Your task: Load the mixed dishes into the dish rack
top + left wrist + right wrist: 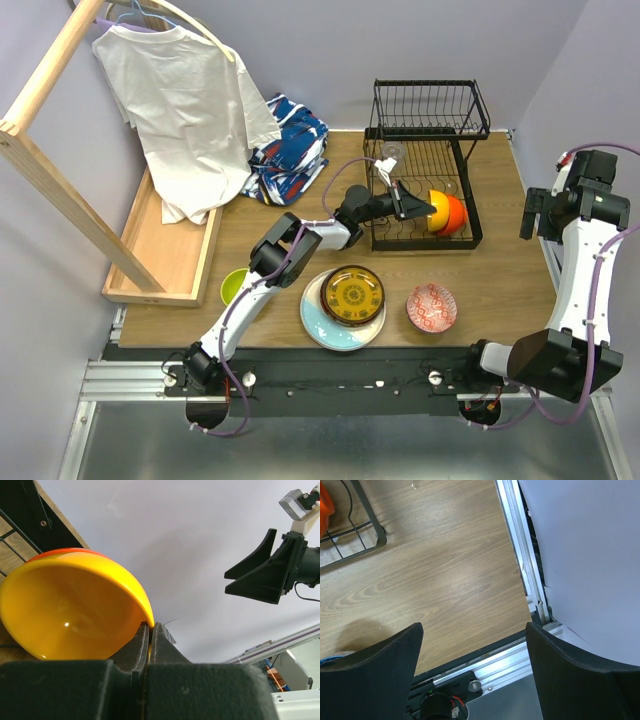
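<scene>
My left gripper (418, 207) reaches into the black wire dish rack (425, 130) and is shut on the rim of a yellow bowl (437, 211), which rests against an orange bowl (455, 214) in the rack's lower tier. In the left wrist view the yellow bowl (70, 612) fills the left side and the gripper (149, 630) pinches its edge. A clear glass cup (391, 156) stands in the rack's back. On the table lie a green bowl (234, 286), a yellow-brown plate (352, 295) on a pale blue plate (330, 330), and a red patterned bowl (431, 307). My right gripper (537, 212) is open and empty, raised at the right edge.
A shallow wooden tray (165, 250) and a wooden hanger frame with a white T-shirt (180, 95) stand at the left. Folded blue patterned cloth (288, 150) lies behind the arm. The right wrist view shows bare table (440, 575) and the rack's corner (372, 535).
</scene>
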### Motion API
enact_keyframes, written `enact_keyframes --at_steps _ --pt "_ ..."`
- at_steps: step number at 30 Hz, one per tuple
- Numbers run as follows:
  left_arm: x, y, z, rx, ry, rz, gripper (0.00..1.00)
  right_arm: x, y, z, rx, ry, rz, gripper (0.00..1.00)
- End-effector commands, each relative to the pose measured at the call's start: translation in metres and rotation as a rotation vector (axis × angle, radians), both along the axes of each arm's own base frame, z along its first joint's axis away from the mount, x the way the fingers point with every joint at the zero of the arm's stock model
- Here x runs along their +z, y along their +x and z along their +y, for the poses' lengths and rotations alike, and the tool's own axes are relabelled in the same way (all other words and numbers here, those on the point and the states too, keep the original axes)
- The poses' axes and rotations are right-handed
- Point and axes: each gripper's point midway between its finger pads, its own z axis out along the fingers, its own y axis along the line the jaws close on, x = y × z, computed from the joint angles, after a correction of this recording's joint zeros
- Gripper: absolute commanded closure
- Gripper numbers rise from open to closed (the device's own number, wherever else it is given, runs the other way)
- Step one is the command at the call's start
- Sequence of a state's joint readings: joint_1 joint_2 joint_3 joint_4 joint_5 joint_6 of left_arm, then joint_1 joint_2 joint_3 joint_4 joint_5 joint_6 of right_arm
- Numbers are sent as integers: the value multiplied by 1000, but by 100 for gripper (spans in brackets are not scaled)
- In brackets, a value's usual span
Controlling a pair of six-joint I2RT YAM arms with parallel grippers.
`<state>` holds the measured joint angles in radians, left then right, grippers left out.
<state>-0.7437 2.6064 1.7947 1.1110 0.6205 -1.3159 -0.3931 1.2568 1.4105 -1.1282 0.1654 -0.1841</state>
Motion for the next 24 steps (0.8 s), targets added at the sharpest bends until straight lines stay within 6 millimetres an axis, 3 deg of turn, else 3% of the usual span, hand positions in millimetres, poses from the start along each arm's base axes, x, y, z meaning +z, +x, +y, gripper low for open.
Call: enact_keyframes --at_steps 1,5,11,16,24 --pt "8 -8 -4 -9 -48 -20 100 -8 -5 2 1 21 33 10" --pt "-4 -10 -4 -15 -30 -5 100 -10 -1 2 -1 29 30 10" --pt "-6 -7 -1 -16 -42 -34 100 -14 -3 2 -1 32 37 10" --pt "9 -9 -5 -25 -67 -82 100 -19 -6 4 -1 37 48 10" --pt "12 -15 -12 -42 -66 -114 100 -22 -3 3 -1 41 53 10"
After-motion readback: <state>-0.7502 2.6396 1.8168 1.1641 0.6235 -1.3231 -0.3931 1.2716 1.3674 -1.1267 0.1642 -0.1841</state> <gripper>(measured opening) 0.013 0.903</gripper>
